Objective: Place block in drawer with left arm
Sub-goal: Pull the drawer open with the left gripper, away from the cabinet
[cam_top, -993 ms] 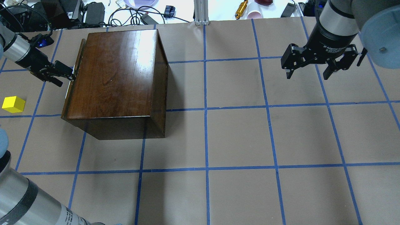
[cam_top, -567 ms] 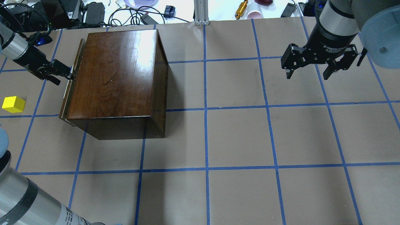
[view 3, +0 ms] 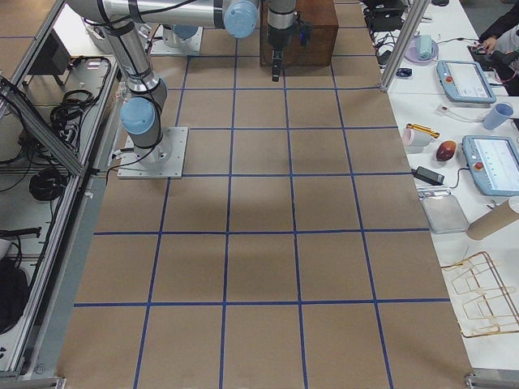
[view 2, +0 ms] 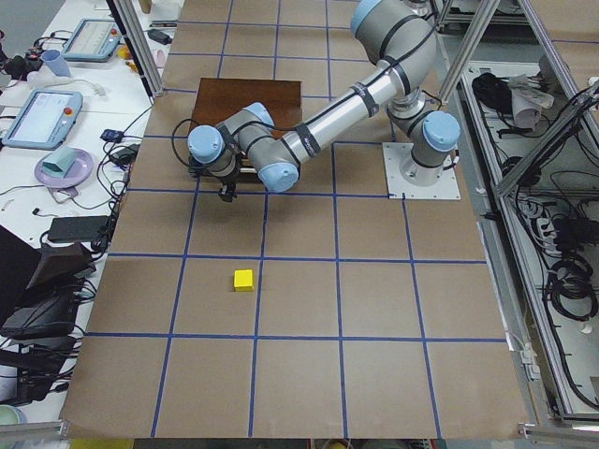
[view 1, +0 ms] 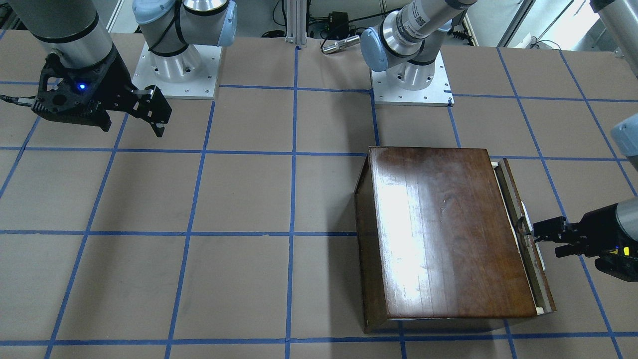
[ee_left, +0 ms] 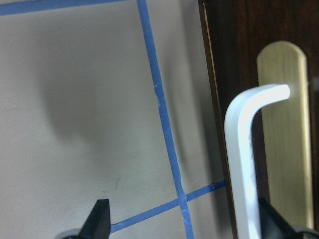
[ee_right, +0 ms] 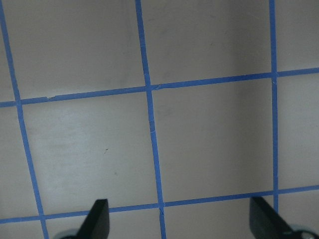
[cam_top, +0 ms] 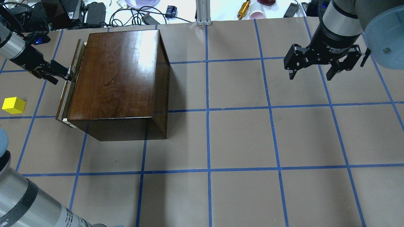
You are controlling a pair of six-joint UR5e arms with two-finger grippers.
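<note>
"What's under you?"

"A table [cam_top: 240, 138] covered in brown paper, gridded with blue tape. My left gripper [cam_top: 65, 74] is at the front of the dark box [cam_top: 116, 72] with its jaws apart. The whitish handle [ee_left: 244, 149] sits between them, close to one finger [ee_left: 273, 221]. The drawer [cam_top: 64, 94] sticks out slightly, showing a pale strip."

"And the block [cam_top: 13, 105]?"

"On the paper, well apart from those jaws, on the side away from the box."

"Your other hand?"

"My right gripper [cam_top: 311, 77] hangs spread above the paper, far beyond the box."
</note>
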